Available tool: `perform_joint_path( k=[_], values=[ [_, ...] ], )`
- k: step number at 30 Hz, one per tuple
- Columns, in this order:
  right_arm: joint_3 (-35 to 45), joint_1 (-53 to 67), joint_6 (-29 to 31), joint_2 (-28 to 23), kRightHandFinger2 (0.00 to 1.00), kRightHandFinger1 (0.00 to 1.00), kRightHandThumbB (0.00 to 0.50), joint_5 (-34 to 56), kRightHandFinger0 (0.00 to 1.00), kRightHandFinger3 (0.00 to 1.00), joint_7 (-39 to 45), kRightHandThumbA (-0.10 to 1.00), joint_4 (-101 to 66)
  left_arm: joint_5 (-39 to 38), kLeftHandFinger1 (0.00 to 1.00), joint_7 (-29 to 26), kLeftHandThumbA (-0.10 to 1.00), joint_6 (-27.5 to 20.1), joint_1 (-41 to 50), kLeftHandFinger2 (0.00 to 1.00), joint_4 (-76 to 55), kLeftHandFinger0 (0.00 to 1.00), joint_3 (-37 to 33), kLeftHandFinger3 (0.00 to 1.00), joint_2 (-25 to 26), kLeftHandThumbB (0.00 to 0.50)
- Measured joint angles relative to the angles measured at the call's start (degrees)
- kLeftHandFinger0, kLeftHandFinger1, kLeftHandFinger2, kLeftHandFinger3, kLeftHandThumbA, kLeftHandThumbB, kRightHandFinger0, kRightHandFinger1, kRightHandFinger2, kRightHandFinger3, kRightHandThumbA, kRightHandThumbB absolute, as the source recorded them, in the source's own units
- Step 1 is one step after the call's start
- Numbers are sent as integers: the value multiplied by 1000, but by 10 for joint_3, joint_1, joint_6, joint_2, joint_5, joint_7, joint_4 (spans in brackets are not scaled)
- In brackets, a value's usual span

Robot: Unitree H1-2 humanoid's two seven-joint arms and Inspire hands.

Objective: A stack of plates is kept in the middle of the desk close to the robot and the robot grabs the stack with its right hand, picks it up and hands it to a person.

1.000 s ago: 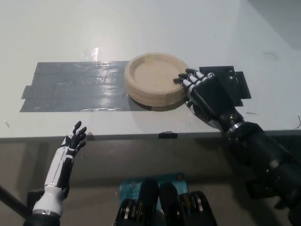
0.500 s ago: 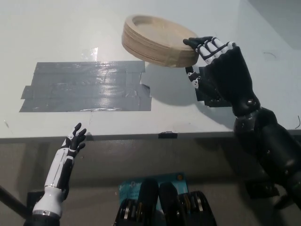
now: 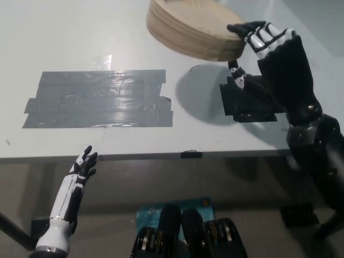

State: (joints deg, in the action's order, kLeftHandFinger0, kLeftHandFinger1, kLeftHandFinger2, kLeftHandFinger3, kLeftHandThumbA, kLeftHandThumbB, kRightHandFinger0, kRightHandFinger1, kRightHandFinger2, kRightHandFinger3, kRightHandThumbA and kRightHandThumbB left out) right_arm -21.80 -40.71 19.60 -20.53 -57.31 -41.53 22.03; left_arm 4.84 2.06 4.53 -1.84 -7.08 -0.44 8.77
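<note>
— Where's the stack of plates (image 3: 194, 29)?

— Top centre of the frame, off the table (image 3: 80, 43), tilted. I have the right robot hand (image 3: 274, 56) clamped on its right edge; its shadow falls beside the black tape patch (image 3: 248, 102).

— And the left robot hand (image 3: 81, 166)?

— Lower left, below the table edge, fingers spread, holding nothing. The grey tape (image 3: 99, 99) sits mid-left.

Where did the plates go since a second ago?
The right hand lifted the stack of plates off the desk, up and away from the robot. It held them throughout. The grey tape stayed put; the left hand stayed low, open.
</note>
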Motion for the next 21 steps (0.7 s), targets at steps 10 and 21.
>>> perform_joint_path(
  k=[10,21],
  values=[
    [-11,0,1,4,394,0,266,-9,0,192,6,-100,77,3,1000,0,1000,-1,17,1000,-4,1000,-1,1000,0,0],
    [-30,-86,-1,27,547,51,231,-23,0,64,1,-100,212,6,1000,0,1000,-2,26,1000,-7,1000,-1,1000,0,0]
  ],
)
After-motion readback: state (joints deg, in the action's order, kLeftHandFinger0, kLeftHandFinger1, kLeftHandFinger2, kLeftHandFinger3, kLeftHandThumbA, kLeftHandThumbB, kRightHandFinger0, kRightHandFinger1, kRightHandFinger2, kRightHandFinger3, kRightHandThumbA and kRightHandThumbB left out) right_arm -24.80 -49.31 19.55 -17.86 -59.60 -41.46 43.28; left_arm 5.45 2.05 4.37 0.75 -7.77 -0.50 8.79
